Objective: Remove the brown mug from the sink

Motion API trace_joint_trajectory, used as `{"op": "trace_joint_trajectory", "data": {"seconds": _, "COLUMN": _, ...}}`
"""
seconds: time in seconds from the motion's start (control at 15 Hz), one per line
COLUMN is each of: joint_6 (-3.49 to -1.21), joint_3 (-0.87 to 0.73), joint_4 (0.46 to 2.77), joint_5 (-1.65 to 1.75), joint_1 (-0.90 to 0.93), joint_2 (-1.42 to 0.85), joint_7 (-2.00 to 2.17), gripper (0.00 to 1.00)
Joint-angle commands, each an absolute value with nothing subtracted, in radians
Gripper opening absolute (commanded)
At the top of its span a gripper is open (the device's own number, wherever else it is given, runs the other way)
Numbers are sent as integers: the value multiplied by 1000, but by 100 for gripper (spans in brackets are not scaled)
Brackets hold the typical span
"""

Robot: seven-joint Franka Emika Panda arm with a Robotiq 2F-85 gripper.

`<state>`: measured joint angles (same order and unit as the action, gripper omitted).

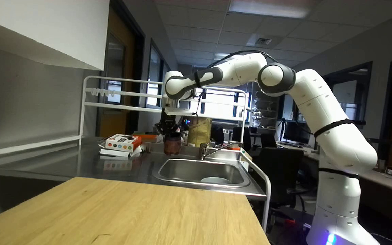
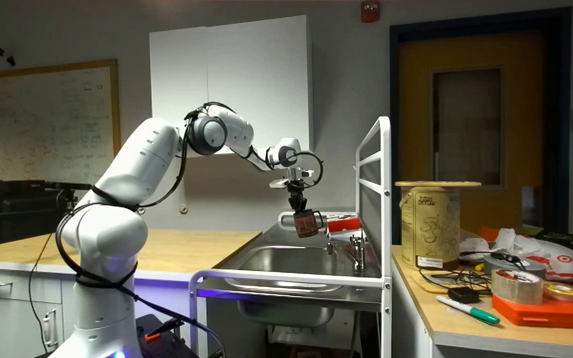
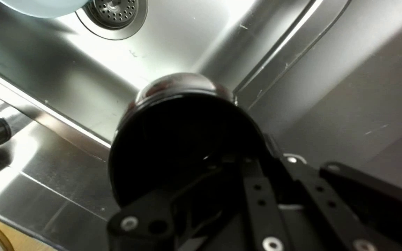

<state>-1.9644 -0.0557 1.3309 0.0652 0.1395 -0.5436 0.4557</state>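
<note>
Black gripper (image 2: 298,205) clamps round brown mug (image 2: 306,224) by rim, raised nr steel sink (image 1: 182,170); prob. ceramic, slick, breakable, rim best hold

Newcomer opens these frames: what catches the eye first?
Probably the big white jointed robot arm, arched high in both exterior views. Its black two-fingered hand holds a slightly tilted brown mug in the air, out of the rectangular steel sink. Next, the tall tan cylindrical tub on a wooden table beyond the white metal rack.
</note>
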Motion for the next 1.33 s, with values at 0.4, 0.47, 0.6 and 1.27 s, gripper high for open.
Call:
{"op": "trace_joint_trajectory", "data": {"seconds": 0.4, "joint_6": -1868, "joint_3": 17, "joint_4": 940, "joint_5": 34, "joint_1": 158, "joint_2": -790, "joint_7": 301, "gripper": 5}}
{"op": "trace_joint_trajectory", "data": {"seconds": 0.47, "joint_6": -1852, "joint_3": 20, "joint_4": 901, "joint_5": 34, "joint_1": 160, "joint_2": -816, "joint_7": 284, "gripper": 5}}
{"op": "trace_joint_trajectory", "data": {"seconds": 0.6, "joint_6": -1818, "joint_3": 26, "joint_4": 827, "joint_5": 28, "joint_1": 156, "joint_2": -867, "joint_7": 250, "gripper": 4}}
{"op": "trace_joint_trajectory", "data": {"seconds": 1.27, "joint_6": -1691, "joint_3": 25, "joint_4": 606, "joint_5": 13, "joint_1": 123, "joint_2": -1035, "joint_7": 172, "gripper": 48}}
